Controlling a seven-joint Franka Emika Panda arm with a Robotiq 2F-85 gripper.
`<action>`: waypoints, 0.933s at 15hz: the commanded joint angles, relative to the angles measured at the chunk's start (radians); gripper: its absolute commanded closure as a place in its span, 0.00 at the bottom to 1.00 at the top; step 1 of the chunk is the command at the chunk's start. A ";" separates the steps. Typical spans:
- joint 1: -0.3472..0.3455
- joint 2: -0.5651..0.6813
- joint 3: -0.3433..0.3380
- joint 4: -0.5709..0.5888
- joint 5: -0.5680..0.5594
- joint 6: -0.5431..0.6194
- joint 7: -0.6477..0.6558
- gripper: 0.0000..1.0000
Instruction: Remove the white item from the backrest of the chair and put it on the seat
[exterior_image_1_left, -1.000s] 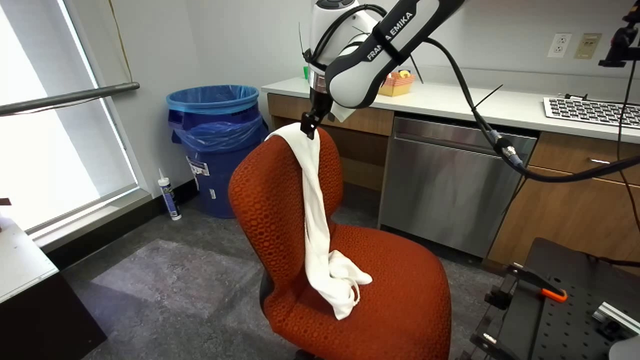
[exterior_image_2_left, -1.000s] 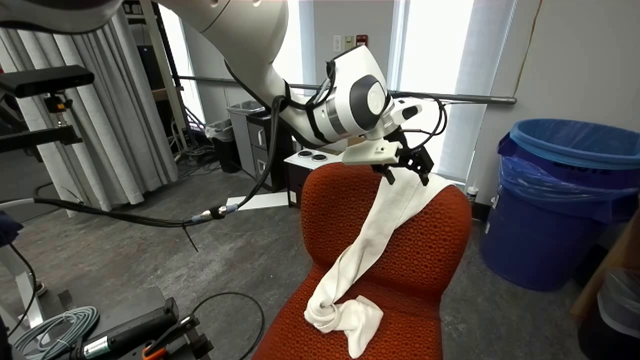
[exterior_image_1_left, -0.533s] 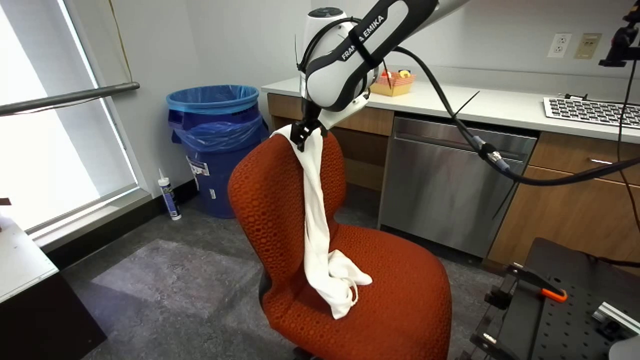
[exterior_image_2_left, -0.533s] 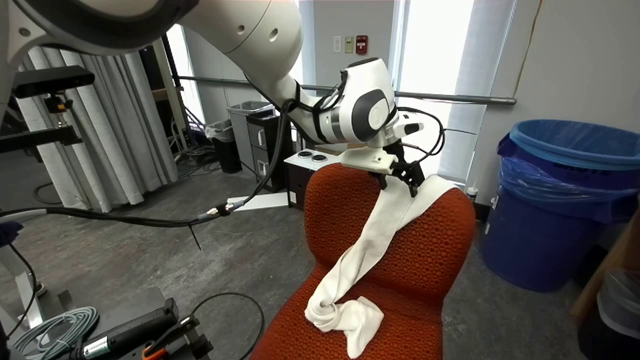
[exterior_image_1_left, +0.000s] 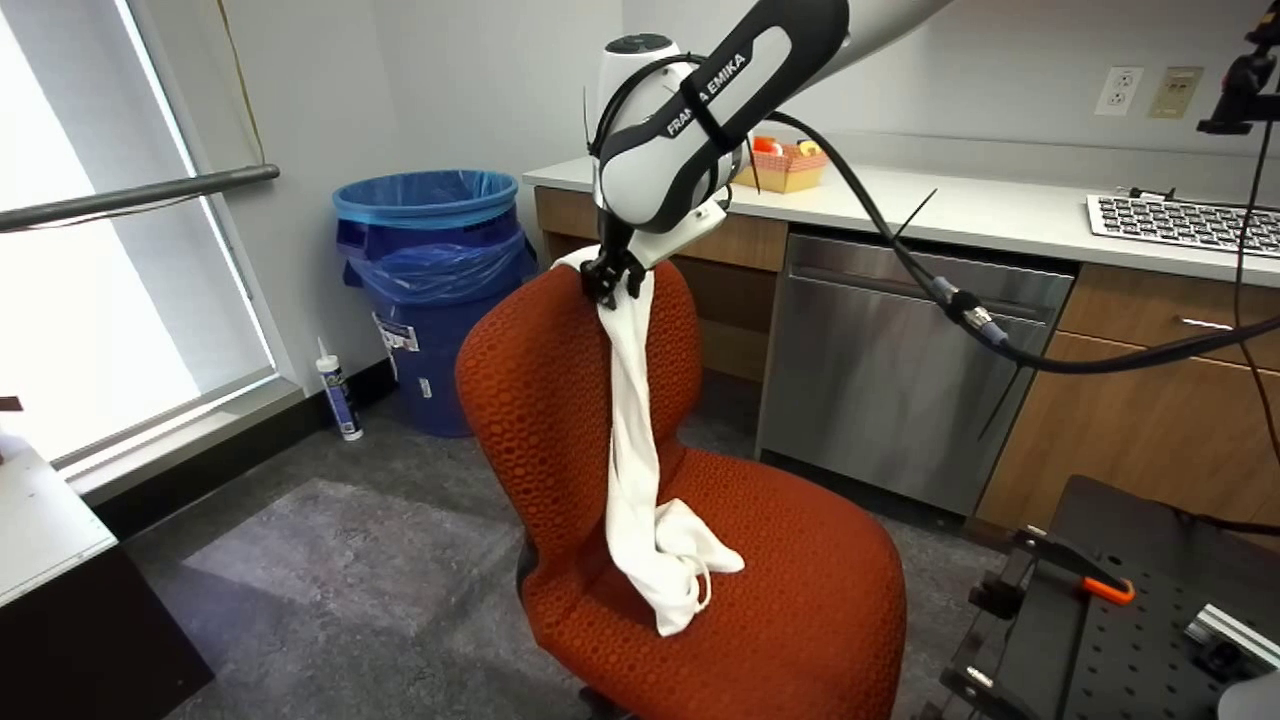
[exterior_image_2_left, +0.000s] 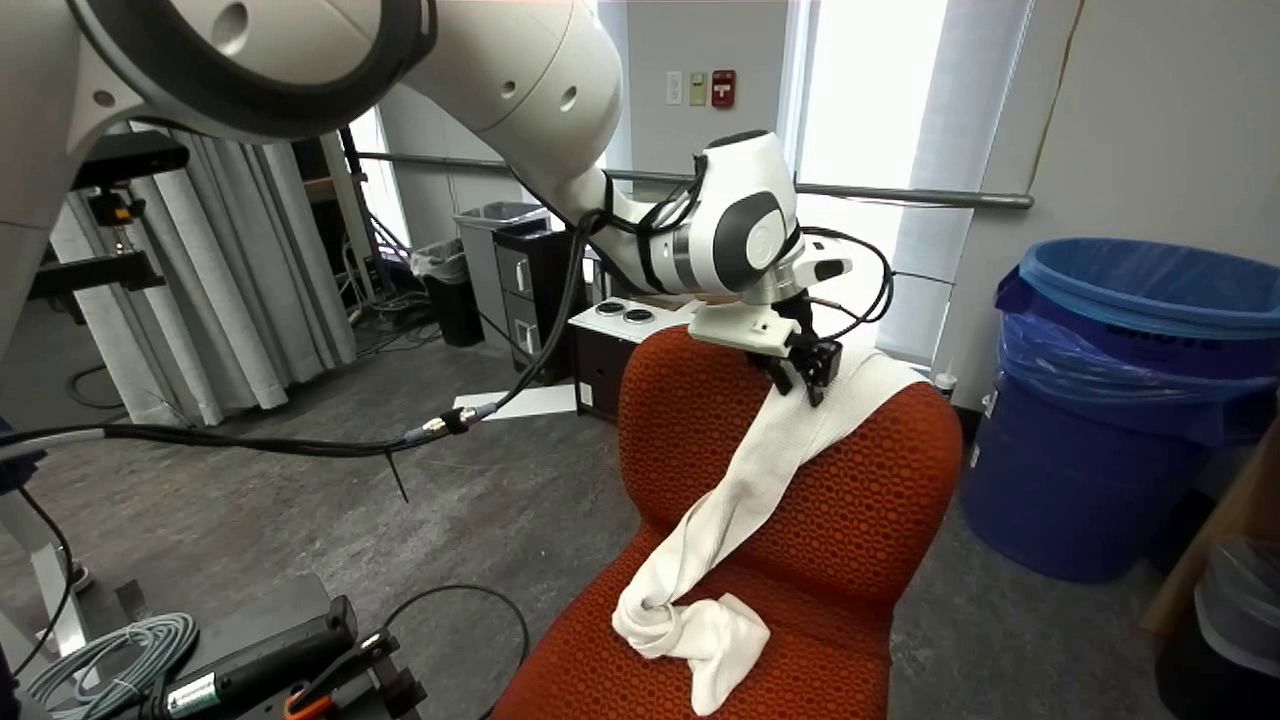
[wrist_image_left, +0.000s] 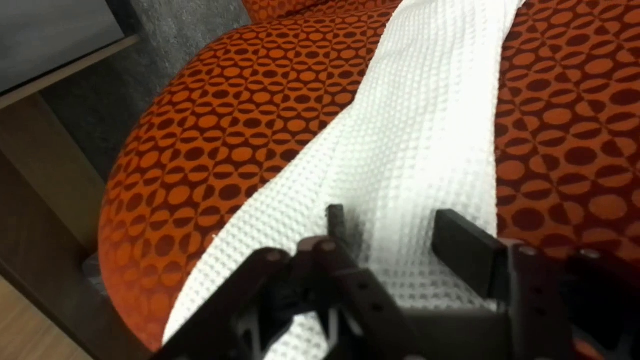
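Note:
The white item (exterior_image_1_left: 632, 440), a long knitted cloth, drapes over the top of the rust-orange backrest (exterior_image_2_left: 860, 490) and runs down its front. Its lower end lies bunched on the seat (exterior_image_1_left: 790, 590) of the chair. At the backrest's upper part, my gripper (exterior_image_2_left: 800, 393) points down at the cloth. In the wrist view the gripper (wrist_image_left: 389, 212) straddles the middle of the white item (wrist_image_left: 425, 110); its fingers stand partly apart, with slightly raised fabric between them. Whether both pads (wrist_image_left: 465, 250) press on the cloth I cannot tell.
A blue lined bin (exterior_image_1_left: 430, 310) stands behind the chair, beside a white counter (exterior_image_1_left: 960, 205) with a small basket (exterior_image_1_left: 785, 168). A black perforated table (exterior_image_1_left: 1170, 620) is close to the seat's side. The arm's cable (exterior_image_2_left: 250, 442) hangs in a loop.
My gripper has come down and forward onto the cloth at the backrest's top, and its fingers have drawn closer together. The backrest has shifted slightly; the cloth's lower end barely moved.

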 joint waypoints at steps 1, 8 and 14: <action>-0.028 0.017 0.032 0.021 0.041 -0.026 -0.062 0.87; -0.074 -0.001 0.063 -0.008 0.070 -0.030 -0.162 1.00; -0.098 -0.010 0.082 -0.001 0.060 -0.149 -0.292 1.00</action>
